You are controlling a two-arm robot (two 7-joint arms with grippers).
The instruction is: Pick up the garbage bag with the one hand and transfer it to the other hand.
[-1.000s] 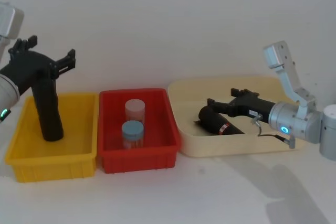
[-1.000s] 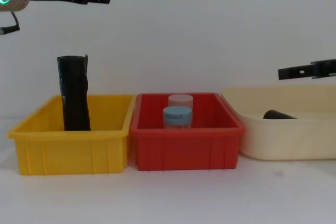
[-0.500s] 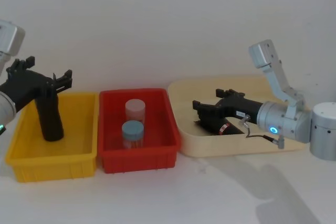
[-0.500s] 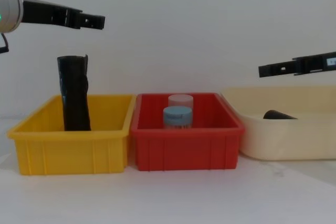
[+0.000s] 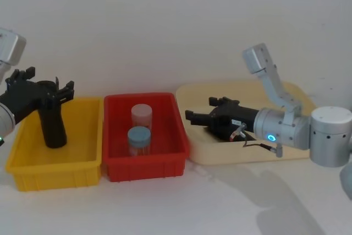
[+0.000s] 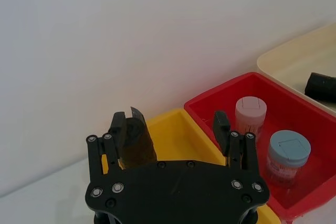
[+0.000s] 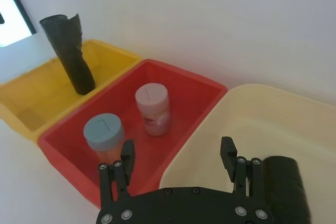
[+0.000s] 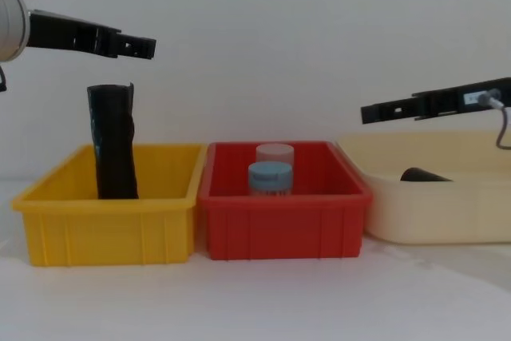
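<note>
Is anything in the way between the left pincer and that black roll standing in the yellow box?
Nothing visible. The left pincer, open, hovers above the black roll, which stands upright in the yellow box. The chest view shows only open air between them.

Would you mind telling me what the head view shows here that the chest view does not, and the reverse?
Head view: the right arm's blue ring, and the floors of the yellow bin, red bin and cream tray. Chest view: the clear gap between the left claw and the creased roll standing below it. Both: the right claw above the tray, the garbage bag lying in it, and a pale jar and blue-lidded jar in the red bin.
</note>
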